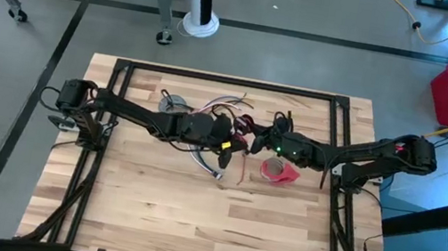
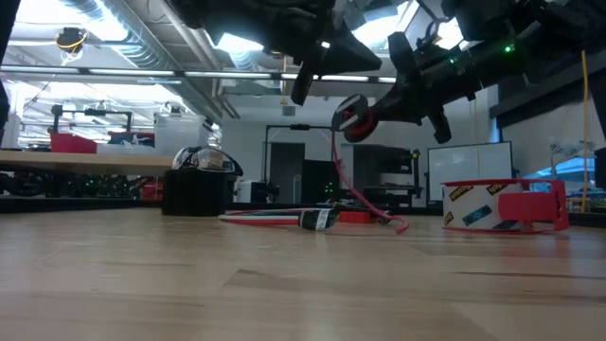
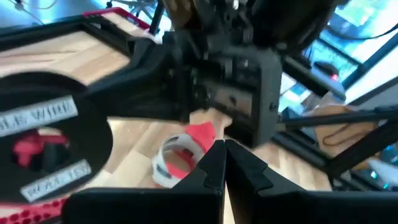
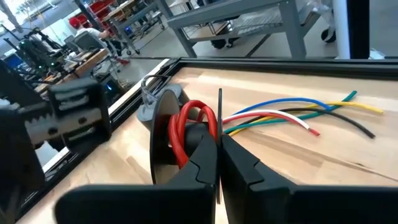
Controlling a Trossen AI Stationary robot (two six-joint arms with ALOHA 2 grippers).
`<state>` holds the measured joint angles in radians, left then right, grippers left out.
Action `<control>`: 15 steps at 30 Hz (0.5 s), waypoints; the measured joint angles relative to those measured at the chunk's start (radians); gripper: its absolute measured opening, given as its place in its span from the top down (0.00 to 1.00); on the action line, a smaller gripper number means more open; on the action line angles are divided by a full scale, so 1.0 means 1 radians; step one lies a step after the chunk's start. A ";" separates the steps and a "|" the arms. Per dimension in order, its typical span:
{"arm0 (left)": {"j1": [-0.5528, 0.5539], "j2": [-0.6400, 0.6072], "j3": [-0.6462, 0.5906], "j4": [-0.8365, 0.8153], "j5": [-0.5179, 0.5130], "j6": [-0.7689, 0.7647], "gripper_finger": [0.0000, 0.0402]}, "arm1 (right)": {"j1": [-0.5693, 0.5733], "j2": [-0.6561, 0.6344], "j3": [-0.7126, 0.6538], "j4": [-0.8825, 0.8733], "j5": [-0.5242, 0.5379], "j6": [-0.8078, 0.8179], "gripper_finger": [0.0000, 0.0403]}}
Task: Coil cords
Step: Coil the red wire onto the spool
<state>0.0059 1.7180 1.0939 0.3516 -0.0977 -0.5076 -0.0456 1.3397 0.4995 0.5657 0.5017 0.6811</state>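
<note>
A small black-and-red coil (image 2: pixel 355 114), red wire on a black spool, hangs above the table's middle with my right gripper (image 4: pixel 219 155) shut on it. A red strand (image 2: pixel 365 194) runs from it down to the wood. My left gripper (image 3: pixel 225 152) is shut just beside the coil (image 3: pixel 50 149), with nothing showing between its fingers. A bundle of coloured wires (image 4: pixel 298 115) lies spread on the far part of the table. Another wire bundle (image 2: pixel 308 220) lies under the grippers. A small grey coil (image 4: pixel 155 102) rests on the table beyond. My right gripper pinches a thin black flange of the spool (image 4: pixel 219 118) between its two fingers. They come nearly level from the table's right side. The coil is lifted clear of the table, its red wire loops (image 4: pixel 189 127) beside the fingers, and one strand trails down slack.
A red tape roll (image 1: pixel 280 172) lies on the wood just near of my right gripper. A black metal frame (image 1: pixel 124 74) runs round the table top. The near half of the table (image 1: pixel 207 231) is bare wood.
</note>
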 joint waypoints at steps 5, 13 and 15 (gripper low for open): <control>-0.001 0.000 0.000 -0.117 0.002 0.013 0.99 | 0.000 -0.022 0.000 0.009 0.004 0.000 0.98; 0.009 -0.001 0.000 -0.213 0.003 0.012 0.93 | -0.001 -0.093 0.000 0.008 0.003 -0.005 0.98; 0.010 -0.001 0.000 -0.216 0.003 0.014 0.92 | -0.001 -0.115 0.000 0.008 -0.011 -0.005 0.98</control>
<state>0.0158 1.7172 1.0939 0.1352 -0.0944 -0.4940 -0.0463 1.2246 0.4995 0.5732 0.4908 0.6762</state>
